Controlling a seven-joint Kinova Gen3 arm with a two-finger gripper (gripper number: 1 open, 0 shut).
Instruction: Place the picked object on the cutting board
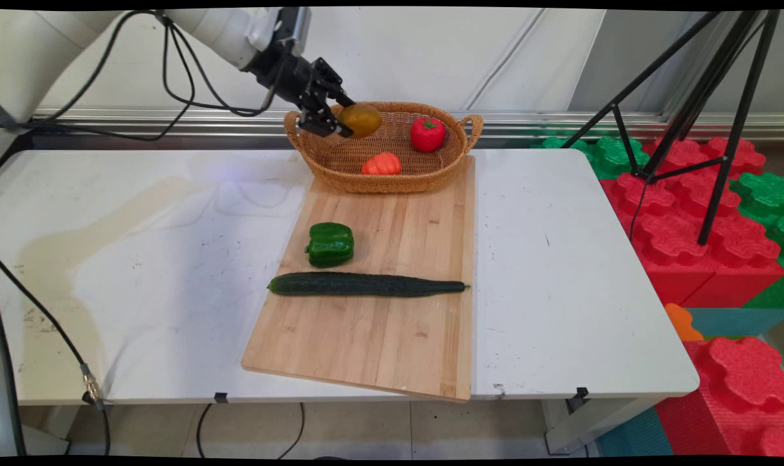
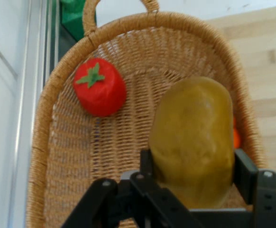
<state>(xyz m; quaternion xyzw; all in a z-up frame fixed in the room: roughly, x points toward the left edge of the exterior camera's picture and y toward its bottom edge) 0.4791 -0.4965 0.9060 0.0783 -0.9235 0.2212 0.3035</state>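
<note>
My gripper (image 1: 347,120) is shut on a yellow-brown potato (image 1: 360,120) and holds it in the air over the left end of a wicker basket (image 1: 340,169). In the hand view the potato (image 2: 192,142) sits between the two fingers (image 2: 147,164), above the basket's woven floor (image 2: 81,156). A red tomato (image 1: 427,134) lies at the basket's far right, also seen as the tomato (image 2: 100,88) in the hand view. A small orange pumpkin (image 1: 382,164) rests at the basket's near side; only an orange sliver (image 2: 236,137) of it shows behind the potato.
The basket stands on the far end of a wooden cutting board (image 1: 392,336). A green bell pepper (image 1: 329,244) and a long cucumber (image 1: 366,284) lie on the board. A black tripod (image 1: 696,116) and red and green foam blocks (image 1: 709,213) stand right of the white table (image 1: 139,259).
</note>
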